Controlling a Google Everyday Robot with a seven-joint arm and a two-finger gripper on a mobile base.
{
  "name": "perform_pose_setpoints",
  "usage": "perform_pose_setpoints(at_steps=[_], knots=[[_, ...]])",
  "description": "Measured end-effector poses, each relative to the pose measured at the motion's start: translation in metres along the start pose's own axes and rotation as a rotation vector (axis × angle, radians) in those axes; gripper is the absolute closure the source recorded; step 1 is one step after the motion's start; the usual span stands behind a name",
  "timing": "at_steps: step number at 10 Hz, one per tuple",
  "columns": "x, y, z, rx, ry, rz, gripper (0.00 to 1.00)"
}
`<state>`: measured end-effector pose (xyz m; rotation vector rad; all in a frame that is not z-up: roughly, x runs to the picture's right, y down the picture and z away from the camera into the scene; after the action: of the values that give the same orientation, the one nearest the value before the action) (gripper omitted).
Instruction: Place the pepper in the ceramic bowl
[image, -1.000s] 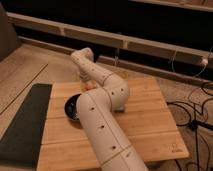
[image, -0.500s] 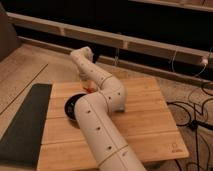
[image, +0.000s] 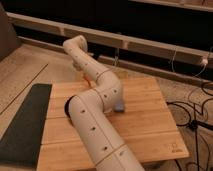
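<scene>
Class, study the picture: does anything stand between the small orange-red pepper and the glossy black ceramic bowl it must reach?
No separate object shows between them. The gripper is at the wooden table's far edge beside the small orange-red pepper; the glossy black ceramic bowl lies nearer, mostly hidden by the robot's white arm.

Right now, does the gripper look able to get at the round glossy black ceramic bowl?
Probably yes: the gripper hangs by the small orange-red pepper, just beyond the bowl, which only its own arm partly covers.
</scene>
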<state>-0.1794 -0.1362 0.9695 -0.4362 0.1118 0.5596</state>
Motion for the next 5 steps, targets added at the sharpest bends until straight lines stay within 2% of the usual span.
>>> perform_pose_setpoints(at_steps=[1, 3, 5], knots=[[-0.021, 0.013, -0.018, 0.005, -0.019, -0.035, 1.0], [-0.043, 0.036, -0.035, -0.012, -0.031, -0.076, 1.0], [-0.054, 0.06, -0.05, -0.039, -0.028, -0.092, 1.0]])
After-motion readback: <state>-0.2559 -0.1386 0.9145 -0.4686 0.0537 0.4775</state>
